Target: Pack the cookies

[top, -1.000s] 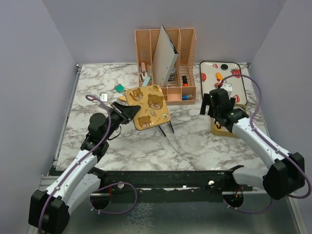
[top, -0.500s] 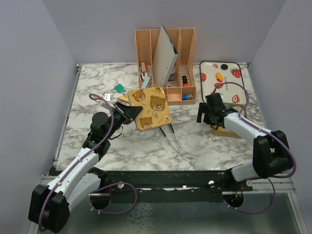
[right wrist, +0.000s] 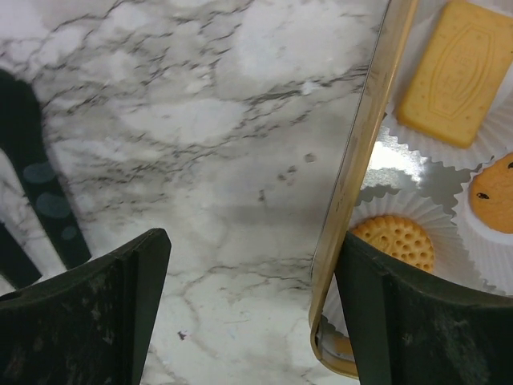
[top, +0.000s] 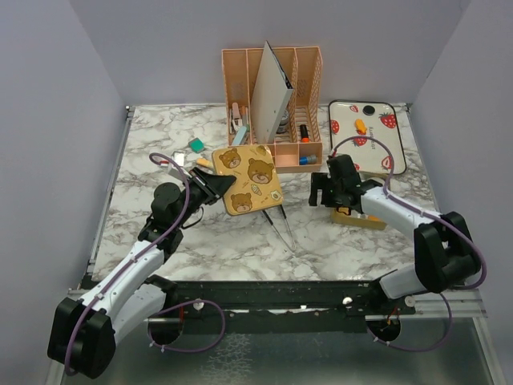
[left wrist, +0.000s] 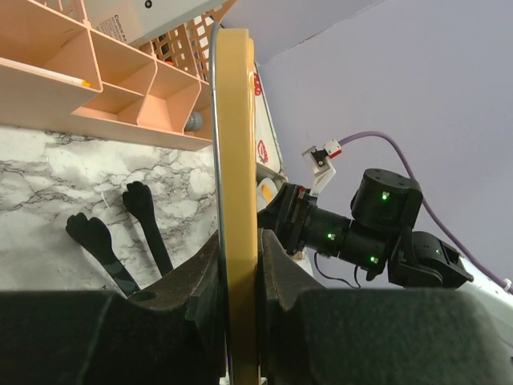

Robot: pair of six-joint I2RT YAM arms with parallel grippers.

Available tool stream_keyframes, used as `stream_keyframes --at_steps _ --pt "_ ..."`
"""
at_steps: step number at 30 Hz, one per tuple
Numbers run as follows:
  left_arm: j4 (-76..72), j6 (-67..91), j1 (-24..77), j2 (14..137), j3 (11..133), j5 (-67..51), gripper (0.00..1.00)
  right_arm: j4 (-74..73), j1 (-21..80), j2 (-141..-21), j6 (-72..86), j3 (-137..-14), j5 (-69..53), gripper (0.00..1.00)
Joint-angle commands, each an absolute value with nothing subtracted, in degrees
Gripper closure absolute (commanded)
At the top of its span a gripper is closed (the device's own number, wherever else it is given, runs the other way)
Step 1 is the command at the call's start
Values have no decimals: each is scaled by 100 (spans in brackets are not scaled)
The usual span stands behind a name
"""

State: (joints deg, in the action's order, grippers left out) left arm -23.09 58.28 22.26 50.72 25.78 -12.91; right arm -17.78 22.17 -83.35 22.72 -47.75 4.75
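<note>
Cookies (right wrist: 394, 241) in paper cups (right wrist: 421, 210) lie beside the spread fingers of the right pincer (right wrist: 250, 309), which straddles the rim of the tin (right wrist: 357, 176) over the desk (right wrist: 200, 120), while the left pincer (left wrist: 238, 281) pinches the lid (left wrist: 236, 120) by its edge, near the organizer (left wrist: 120, 88) and tweezers (top: 276, 224).

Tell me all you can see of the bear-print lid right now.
The bear-print lid is square with rounded corners, apparently tin: gold-yellow, brown cartoon bears on top, gold rim. The left end effector is shut on its left edge, fingers pressing both faces. It is in front of the pink organizer, black tongs by its near corner. Whether it touches the table is unclear.
</note>
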Motion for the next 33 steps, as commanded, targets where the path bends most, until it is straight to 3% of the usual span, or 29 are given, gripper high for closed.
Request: stream_keyframes --at_steps 1,15,21,28,33 --pt "-2602 5895 2250 5040 2492 -1502 100 -1613 2714 -8439 2384 -4958 43 13" --pt "-2593 5959 2250 4765 2357 -1604 100 -1423 3630 -8682 2508 -5572 -202 13" --pt "-2601 6047 2250 4977 2473 -1837 100 -1925 3602 -8051 2420 -5535 673 11" --pt "-2696 6086 2451 5759 2925 -2202 100 -2171 2867 -7025 2390 -5060 1214 9" --pt "-2982 6155 2860 6380 3265 -2164 100 -1980 1887 -6316 2494 -4535 949 7"
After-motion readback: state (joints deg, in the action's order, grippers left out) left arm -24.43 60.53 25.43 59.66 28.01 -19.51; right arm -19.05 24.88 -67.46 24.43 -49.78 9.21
